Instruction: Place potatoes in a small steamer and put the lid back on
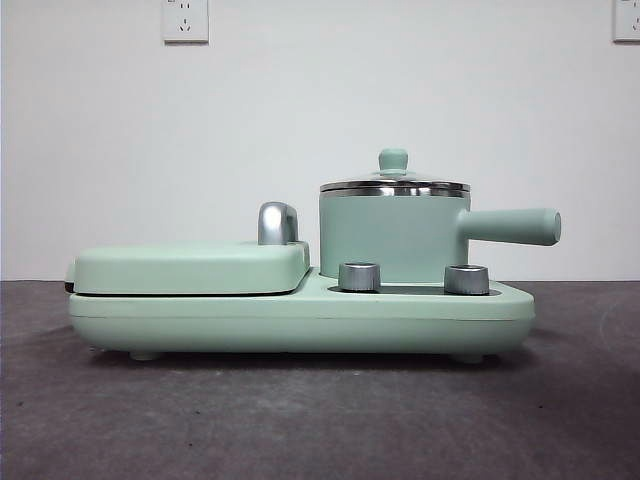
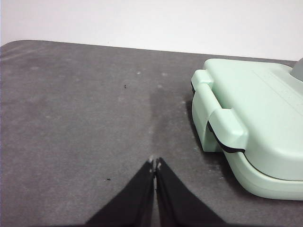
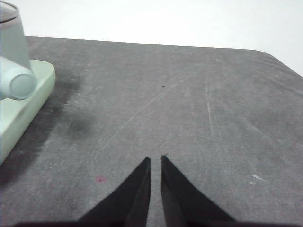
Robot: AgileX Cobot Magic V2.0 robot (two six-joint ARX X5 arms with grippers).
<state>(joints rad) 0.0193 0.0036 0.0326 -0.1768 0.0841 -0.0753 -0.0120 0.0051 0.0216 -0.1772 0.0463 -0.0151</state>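
Front view: steamer (image 1: 393, 238) sits on the right half of the mint-green cooker base (image 1: 300, 320), lid (image 1: 394, 183) seated on its rim, side handle pointing away from the closed grill plate (image 1: 190, 268) on the base's other half; no potato is visible in any view. Left end effector (image 2: 155, 163) hangs over bare table (image 2: 75, 118) beside the base's grill end, jaws pressed together and empty. Right end effector (image 3: 155, 159) hangs over the table off the base's handle end, jaws a narrow slit apart, empty.

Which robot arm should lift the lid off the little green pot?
Probably the right. The right pincer is beside the small steamer, whose handle pokes toward it, and the lid is on. The left pincer is by the grill cover, farther away. No potato shows.
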